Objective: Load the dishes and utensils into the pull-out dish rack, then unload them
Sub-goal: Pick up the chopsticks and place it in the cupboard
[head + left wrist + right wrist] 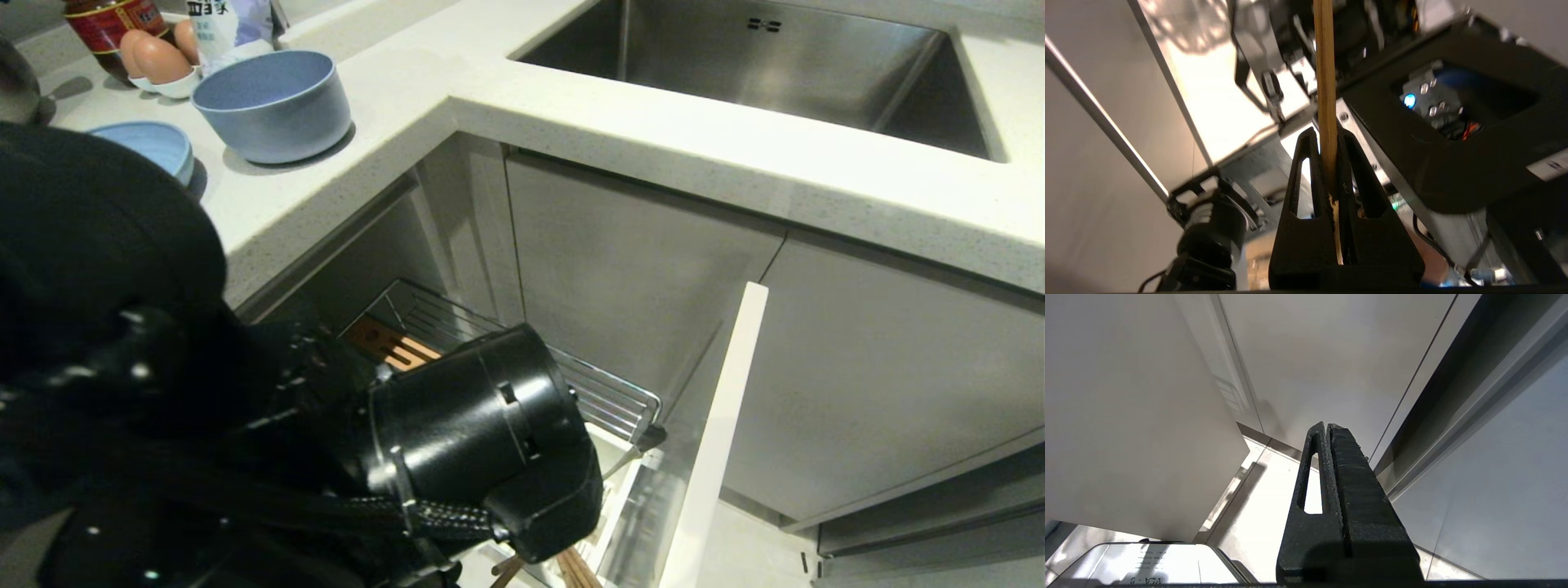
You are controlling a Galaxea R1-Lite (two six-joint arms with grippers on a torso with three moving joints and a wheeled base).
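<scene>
The left gripper (1327, 139) clamps a long, light-brown wooden chopstick (1325, 81) between its fingers, the stick running straight out beyond the tips; the right gripper (1327, 426) is closed on nothing.

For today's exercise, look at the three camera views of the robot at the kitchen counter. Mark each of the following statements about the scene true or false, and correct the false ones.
1. The left gripper is shut on a wooden chopstick. True.
2. The round blue bowl sits inside the dish rack. False: it stands on the countertop, near the eggs.
3. The sink holds a pile of dishes. False: no dishes show in the part in view.
4. The dish rack is pulled out, its white front panel standing away from the cabinet. True.
5. The right gripper holds the spoon. False: its fingers are shut with nothing between them.
</scene>
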